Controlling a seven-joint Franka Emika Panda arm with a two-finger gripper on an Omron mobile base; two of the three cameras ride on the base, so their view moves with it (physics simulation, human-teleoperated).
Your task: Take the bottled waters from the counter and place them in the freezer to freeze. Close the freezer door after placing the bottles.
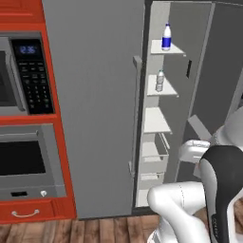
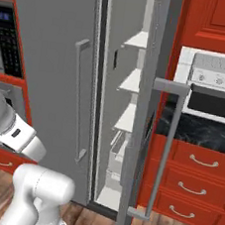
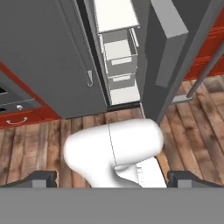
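- The freezer [image 1: 95,109] stands tall and grey before you, white shelves showing through the gap.
- The freezer door [image 2: 143,113] hangs ajar, seen edge-on in the right base view, its long bar handle [image 2: 165,151] facing the red drawers. Judged a large, stiff, hinged panel: it should swing under a steady push, with no grasp needed. Press on the flat outer face near the handle side, far from the hinge, for leverage; the bar itself looks smooth and could slip.
- The worktop [image 2: 197,130] lies just beyond the door, carrying a white toaster oven [image 2: 209,91].
- Both bottled waters are already inside: the white bottle [image 1: 166,37] upright on the top shelf, the clear bottle [image 1: 160,80] upright on the shelf below. Placing appears done; closing remains.
- Your gripper [image 3: 112,179] points down at the wooden floor [image 3: 39,144], fingers [image 3: 41,178] spread wide and released, holding nothing.
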